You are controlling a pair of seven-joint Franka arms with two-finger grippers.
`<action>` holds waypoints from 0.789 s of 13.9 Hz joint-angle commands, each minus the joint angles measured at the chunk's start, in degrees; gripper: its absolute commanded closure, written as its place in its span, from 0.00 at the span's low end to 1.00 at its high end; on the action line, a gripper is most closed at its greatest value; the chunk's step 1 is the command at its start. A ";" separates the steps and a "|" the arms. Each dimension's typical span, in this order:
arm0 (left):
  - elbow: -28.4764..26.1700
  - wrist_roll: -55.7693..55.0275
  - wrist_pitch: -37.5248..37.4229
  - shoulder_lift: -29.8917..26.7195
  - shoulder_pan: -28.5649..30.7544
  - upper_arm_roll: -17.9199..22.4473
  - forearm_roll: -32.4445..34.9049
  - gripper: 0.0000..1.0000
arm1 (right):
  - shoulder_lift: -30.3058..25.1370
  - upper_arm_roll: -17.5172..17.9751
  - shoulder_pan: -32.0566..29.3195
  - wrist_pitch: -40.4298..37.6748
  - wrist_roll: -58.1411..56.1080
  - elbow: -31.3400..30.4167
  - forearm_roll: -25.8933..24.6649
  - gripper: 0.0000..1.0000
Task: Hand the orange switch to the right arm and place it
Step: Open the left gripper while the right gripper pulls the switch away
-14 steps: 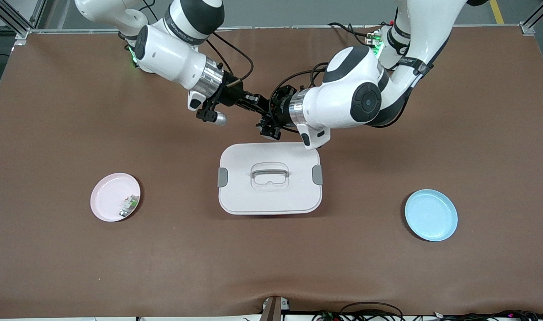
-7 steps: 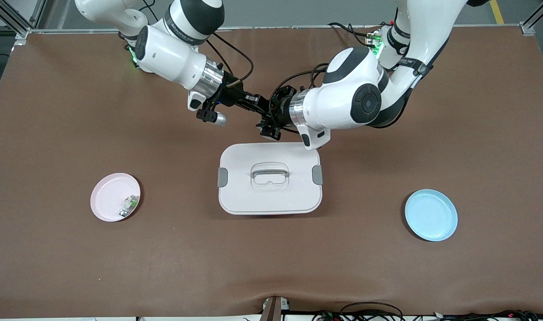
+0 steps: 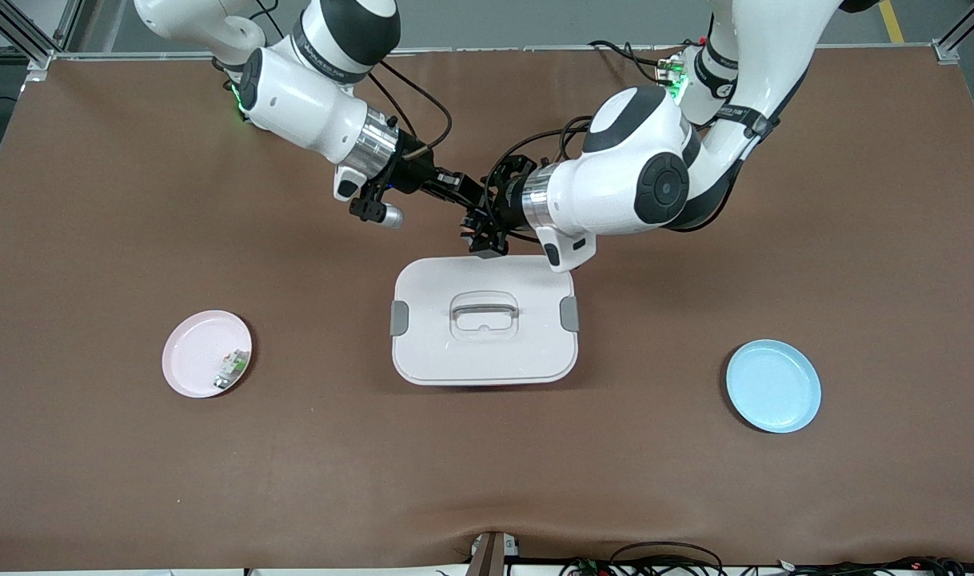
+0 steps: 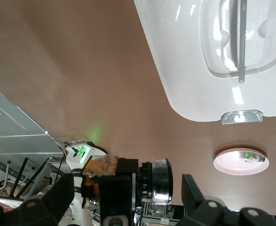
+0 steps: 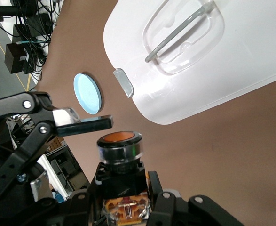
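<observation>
The orange switch (image 5: 119, 141), a stubby black body with a round orange button end, sits in my right gripper (image 5: 123, 193), whose fingers are shut on its black base. In the left wrist view the orange switch (image 4: 123, 181) lies between the spread fingers (image 4: 193, 190) of my left gripper (image 4: 123, 193), with a gap on each side, so that gripper is open. In the front view the right gripper (image 3: 461, 190) and left gripper (image 3: 481, 228) meet in the air high over the table beside the white box's edge nearest the robots.
A white lidded box (image 3: 423, 352) with a grey handle sits mid-table. A pink plate (image 3: 187, 356) holding a small green-and-white part (image 3: 231, 368) lies toward the right arm's end. A blue plate (image 3: 773, 386) lies toward the left arm's end.
My left gripper has opened off the switch, which stays in the right gripper. Both wrists have shifted slightly, the left hand toward the white box.
</observation>
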 commanded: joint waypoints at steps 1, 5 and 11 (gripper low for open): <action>0.63 0.07 -0.07 -0.80 0.59 0.24 -0.41 0.00 | -0.15 -0.36 -0.33 -0.81 -0.64 0.69 0.92 1.00; 2.74 0.16 -0.69 -2.55 0.68 3.14 -0.23 0.00 | -1.02 -0.45 -3.31 -4.94 -4.93 -0.10 0.22 1.00; 2.74 0.42 -1.13 -3.61 2.78 4.91 2.04 0.00 | -2.79 -0.45 -6.66 -10.28 -10.75 -2.65 -11.35 1.00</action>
